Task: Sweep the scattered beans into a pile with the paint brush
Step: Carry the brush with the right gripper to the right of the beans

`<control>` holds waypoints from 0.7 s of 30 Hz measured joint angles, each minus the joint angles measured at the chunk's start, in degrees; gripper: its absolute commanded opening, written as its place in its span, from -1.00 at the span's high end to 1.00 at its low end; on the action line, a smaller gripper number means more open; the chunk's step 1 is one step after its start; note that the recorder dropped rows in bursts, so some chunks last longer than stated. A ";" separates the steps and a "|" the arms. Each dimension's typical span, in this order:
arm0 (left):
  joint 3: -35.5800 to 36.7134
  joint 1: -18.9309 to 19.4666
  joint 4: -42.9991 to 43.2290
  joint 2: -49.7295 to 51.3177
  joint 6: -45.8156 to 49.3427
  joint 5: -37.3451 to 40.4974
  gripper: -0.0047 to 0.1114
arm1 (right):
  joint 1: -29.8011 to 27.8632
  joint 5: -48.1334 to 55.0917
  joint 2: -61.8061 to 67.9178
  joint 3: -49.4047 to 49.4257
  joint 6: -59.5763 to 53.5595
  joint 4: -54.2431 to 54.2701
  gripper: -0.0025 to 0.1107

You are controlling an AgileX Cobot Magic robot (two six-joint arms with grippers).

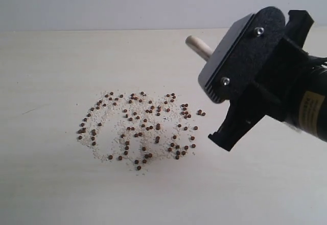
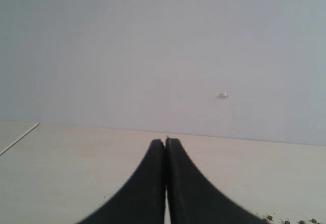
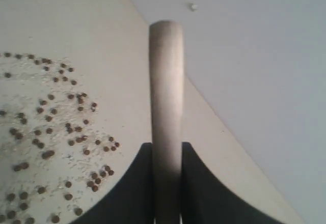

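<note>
Beans (image 1: 140, 128) lay scattered among pale crumbs (image 1: 110, 113) on the counter (image 1: 46, 194), to the left of the right claw (image 3: 167, 150) in the exterior view and apart from it. That claw was clenched on the paint brush (image 3: 165, 81) handle, which jutted past its fingers. The brush seemed to be raised off the counter, its bristles hidden. The left claw (image 2: 165, 145) was clenched on nothing.

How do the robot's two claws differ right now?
The left gripper is shut on nothing, fingers pressed together; the right gripper clamps the brush by its handle. The right gripper's view takes in many beans; the left gripper's shows only a few. Both have black curved fingers.
</note>
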 measured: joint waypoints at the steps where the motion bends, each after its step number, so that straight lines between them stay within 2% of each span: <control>1: 0.00 0.00 0.00 0.00 0.00 0.00 0.92 | 0.00 1.56 0.00 0.00 1.44 0.00 0.96; 7: 0.00 0.00 0.00 0.00 0.00 0.00 0.92 | 0.00 9.24 0.00 0.00 11.02 0.00 0.96; 9: 0.00 0.00 0.00 0.00 0.00 0.00 0.92 | 0.00 9.17 0.00 0.00 11.15 0.00 0.96; 11: 0.00 0.00 0.00 0.00 0.00 0.00 0.92 | 0.00 7.37 -0.42 -0.87 6.38 0.84 0.96; 15: 0.00 0.00 0.00 0.00 0.00 0.00 0.92 | -1.54 -2.07 -3.47 -6.67 -21.07 13.56 0.96; 17: 0.00 0.00 0.00 0.00 0.00 0.00 0.92 | -3.69 -5.83 -5.04 -9.70 -36.43 24.89 0.96; 21: 0.00 0.00 0.00 0.00 0.00 0.00 0.92 | -10.97 -15.78 -7.70 -11.05 -67.42 54.23 0.96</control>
